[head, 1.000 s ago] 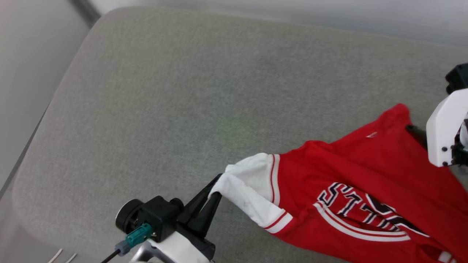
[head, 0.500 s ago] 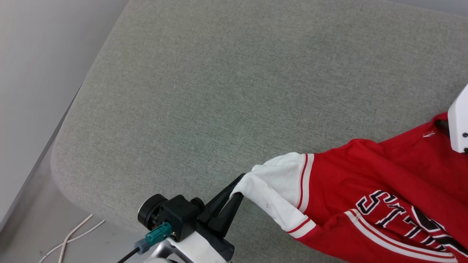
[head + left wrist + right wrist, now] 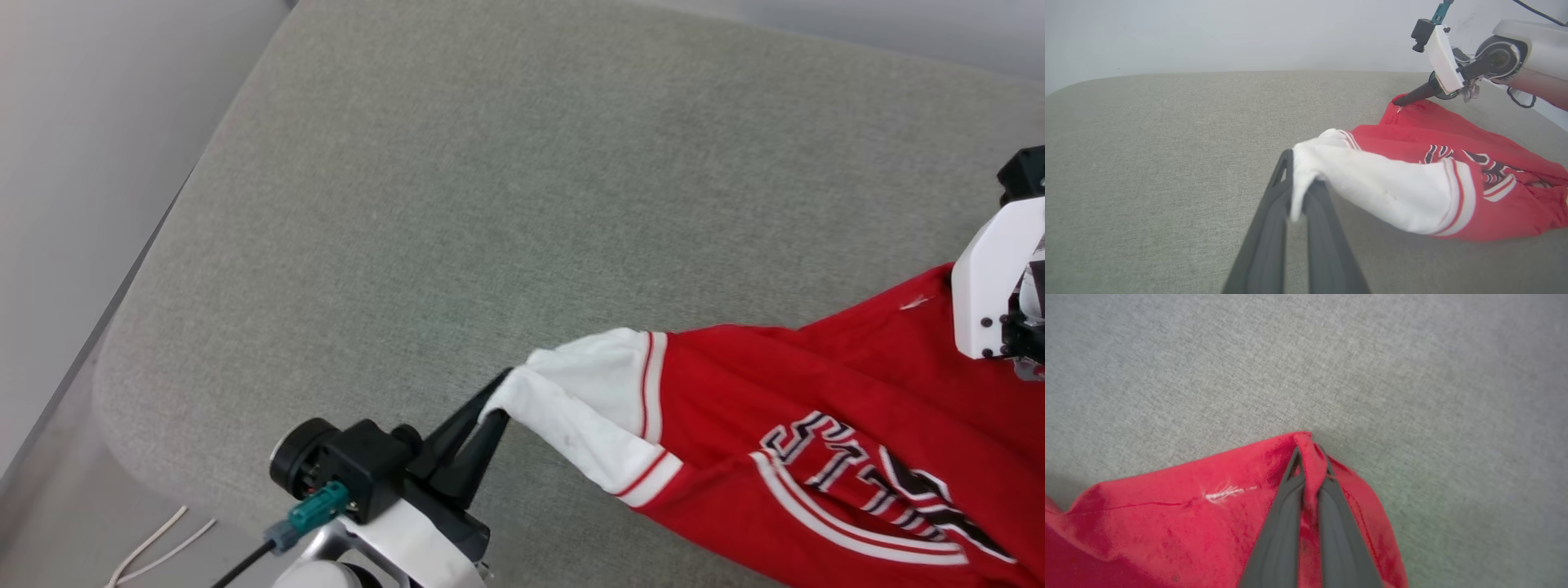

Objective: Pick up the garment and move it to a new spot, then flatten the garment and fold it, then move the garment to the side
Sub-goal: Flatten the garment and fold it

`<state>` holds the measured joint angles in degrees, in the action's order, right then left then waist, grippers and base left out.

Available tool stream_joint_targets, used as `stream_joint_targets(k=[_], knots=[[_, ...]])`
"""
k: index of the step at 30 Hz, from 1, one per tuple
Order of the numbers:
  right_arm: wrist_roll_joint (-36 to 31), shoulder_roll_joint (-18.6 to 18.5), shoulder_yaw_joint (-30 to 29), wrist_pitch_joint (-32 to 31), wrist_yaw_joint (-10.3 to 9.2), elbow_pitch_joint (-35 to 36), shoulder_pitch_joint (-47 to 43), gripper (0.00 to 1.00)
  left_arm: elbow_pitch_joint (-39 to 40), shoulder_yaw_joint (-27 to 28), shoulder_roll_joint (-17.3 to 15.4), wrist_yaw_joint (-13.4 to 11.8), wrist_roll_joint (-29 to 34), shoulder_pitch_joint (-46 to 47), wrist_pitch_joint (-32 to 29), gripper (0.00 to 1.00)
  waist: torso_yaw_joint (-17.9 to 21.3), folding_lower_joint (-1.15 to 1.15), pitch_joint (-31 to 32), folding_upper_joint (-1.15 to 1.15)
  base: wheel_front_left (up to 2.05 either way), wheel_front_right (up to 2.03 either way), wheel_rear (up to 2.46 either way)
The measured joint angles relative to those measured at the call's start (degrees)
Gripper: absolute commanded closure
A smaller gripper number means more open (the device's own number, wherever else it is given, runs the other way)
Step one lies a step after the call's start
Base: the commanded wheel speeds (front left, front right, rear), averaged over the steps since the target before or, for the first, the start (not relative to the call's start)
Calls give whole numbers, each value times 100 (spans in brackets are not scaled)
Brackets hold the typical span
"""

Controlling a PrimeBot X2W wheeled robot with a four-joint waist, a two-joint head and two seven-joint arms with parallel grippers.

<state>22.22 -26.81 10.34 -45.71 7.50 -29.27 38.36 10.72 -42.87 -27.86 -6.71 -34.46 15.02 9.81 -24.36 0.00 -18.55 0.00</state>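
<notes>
Red jersey T-shirt with white sleeves and black-and-white print (image 3: 784, 384) spans the near right of the grey-green woven cushion (image 3: 490, 204), its long axis running left to right between the two arms. The left gripper (image 3: 496, 402) is clamped on the white sleeve's tip at the left end. The right gripper (image 3: 1308, 457) is pinched on a red edge fold at the far right. Open cushion spreads far and left, while its near edge and rounded corner lie close by the left gripper.
</notes>
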Motion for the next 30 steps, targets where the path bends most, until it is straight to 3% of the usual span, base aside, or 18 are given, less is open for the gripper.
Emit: stream_joint_targets(k=[3,7,13,21,30], knots=[[73,-10,56,212,0,-42,29,100,49,88,-42,-40,-56,-5,3,100,99,0,127,0,0,0,0],[432,-5,10,827,0,0,231,100,188,328,-282,-190,-69,-6,-10,100,383,0,504,0,0,0,0],[690,-125,232,1269,0,312,263,100,399,662,-621,-387,-158,-129,-35,100,783,0,855,0,0,0,0],[1033,-308,270,1696,0,1384,146,100,918,1161,-1124,-620,-96,-130,-4,100,1434,0,1336,0,0,0,0],[1044,-165,-240,1718,0,3089,-88,100,1582,2046,-1764,-810,-197,439,-218,100,2173,0,1764,0,0,0,0]])
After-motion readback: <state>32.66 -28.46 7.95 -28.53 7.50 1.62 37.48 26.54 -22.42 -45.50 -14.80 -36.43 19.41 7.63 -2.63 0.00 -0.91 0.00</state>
